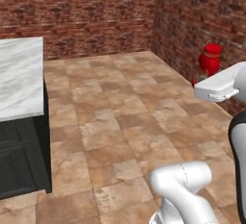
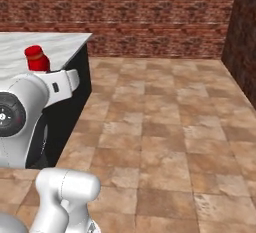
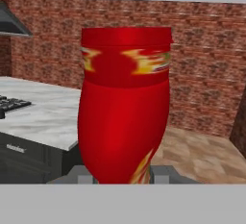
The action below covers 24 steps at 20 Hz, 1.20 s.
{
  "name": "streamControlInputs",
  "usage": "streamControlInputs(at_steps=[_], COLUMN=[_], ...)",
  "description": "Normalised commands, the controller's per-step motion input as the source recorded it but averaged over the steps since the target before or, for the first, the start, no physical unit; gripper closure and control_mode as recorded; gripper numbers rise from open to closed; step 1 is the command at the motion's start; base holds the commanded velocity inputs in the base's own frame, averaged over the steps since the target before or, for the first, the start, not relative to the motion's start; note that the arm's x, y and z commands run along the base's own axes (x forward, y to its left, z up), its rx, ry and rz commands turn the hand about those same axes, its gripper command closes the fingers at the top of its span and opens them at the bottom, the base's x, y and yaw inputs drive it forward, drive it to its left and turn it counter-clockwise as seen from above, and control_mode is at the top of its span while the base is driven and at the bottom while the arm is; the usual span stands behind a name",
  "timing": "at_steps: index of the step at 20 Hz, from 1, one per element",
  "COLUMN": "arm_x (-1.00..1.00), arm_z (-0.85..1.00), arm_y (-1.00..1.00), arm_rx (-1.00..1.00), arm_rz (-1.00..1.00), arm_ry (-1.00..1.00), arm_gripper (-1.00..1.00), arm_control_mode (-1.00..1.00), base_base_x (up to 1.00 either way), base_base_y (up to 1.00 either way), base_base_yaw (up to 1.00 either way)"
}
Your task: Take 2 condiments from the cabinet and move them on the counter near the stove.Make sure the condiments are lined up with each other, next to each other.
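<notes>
— Close before the hand camera, the red bottle point(image 3: 124, 107) is seen upright, its base set between the two grey finger stubs of the gripper point(image 3: 123, 174) at the bottom of that view. It appears to be clamped from both sides.

— And from the base cameras, the bottle is picked out in the air?

— It is. On the left base view the red cap and shoulders are shown just above the white hand, against the brick wall point(image 1: 96, 11) on the right. On the right base view the cap is caught peeping over the arm's white link, with the counter point(image 2: 50, 44) behind it.

— How is the counter placed?

— Marble worktop is seen at the left of the hand view, over dark drawer fronts point(image 3: 29, 155). A corner of the stove point(image 3: 10, 104) with its black grate is glimpsed at the far left edge, beneath a grey hood point(image 3: 12, 23). The bottle is held off the counter's end, over the tiled floor point(image 2: 170, 137).
</notes>
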Motion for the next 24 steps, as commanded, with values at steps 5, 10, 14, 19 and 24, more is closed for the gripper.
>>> streamControlInputs(at_steps=[5, 10, 14, 19, 24], arm_x=[0.0, 0.0, 0.0, 0.0, 0.0], arm_z=[0.0, 0.0, 0.0, 0.0, 0.0], arm_y=[0.0, 0.0, 0.0, 0.0, 0.0], arm_rx=[0.0, 0.0, 0.0, 0.0, 0.0], arm_rz=[0.0, 0.0, 0.0, 0.0, 0.0], arm_ry=[0.0, 0.0, 0.0, 0.0, 0.0], arm_gripper=[1.0, 1.0, 1.0, 1.0, 1.0], arm_control_mode=[1.0, 1.0, 1.0, 1.0, 1.0], base_base_x=[0.03, 0.0, 0.0, 0.0, 0.0], base_base_y=[0.88, 1.0, 1.0, 1.0, 1.0], base_base_yaw=[0.0, 0.0, 0.0, 0.0, 0.0])
